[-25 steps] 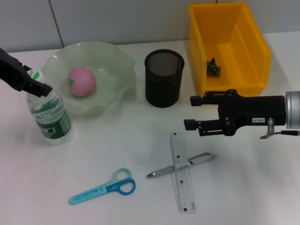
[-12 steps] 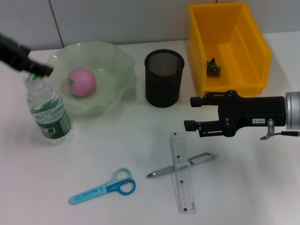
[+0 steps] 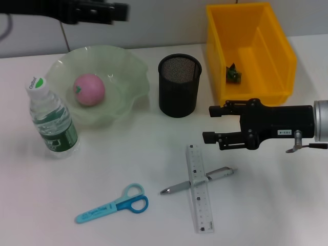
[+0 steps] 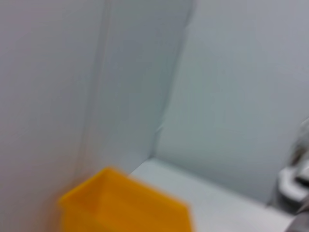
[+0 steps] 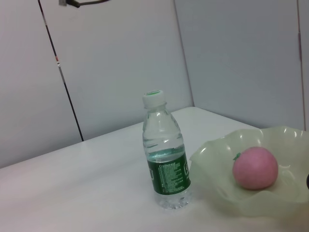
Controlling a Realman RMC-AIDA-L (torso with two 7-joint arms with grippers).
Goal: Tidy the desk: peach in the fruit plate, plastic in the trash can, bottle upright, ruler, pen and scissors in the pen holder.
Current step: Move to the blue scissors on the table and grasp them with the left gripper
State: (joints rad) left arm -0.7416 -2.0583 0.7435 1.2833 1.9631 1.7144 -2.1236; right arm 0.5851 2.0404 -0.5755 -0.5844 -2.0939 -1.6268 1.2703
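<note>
Bottle (image 3: pixel 51 122) stands upright, cap on, just left of the fruit plate (image 3: pixel 128 72), nothing touching it. Peach (image 3: pixel 89 89) sits inside the plate. Pen holder (image 3: pixel 179 85) is just right of the plate, and the yellow trash can (image 3: pixel 279 56) is further right with a small green scrap of plastic (image 3: pixel 233 74) in it. Well in front of the plate: scissors (image 3: pixel 113 204) lie flat, and the ruler (image 3: pixel 199 187) lies across the pen (image 3: pixel 197 180). Right gripper (image 3: pixel 208 124) hovers to the right of the pen holder, above the ruler's far end, fingers spread, empty. Left gripper (image 3: pixel 115 11) is raised behind the plate, holding nothing visible; can't tell how far it's open.
</note>
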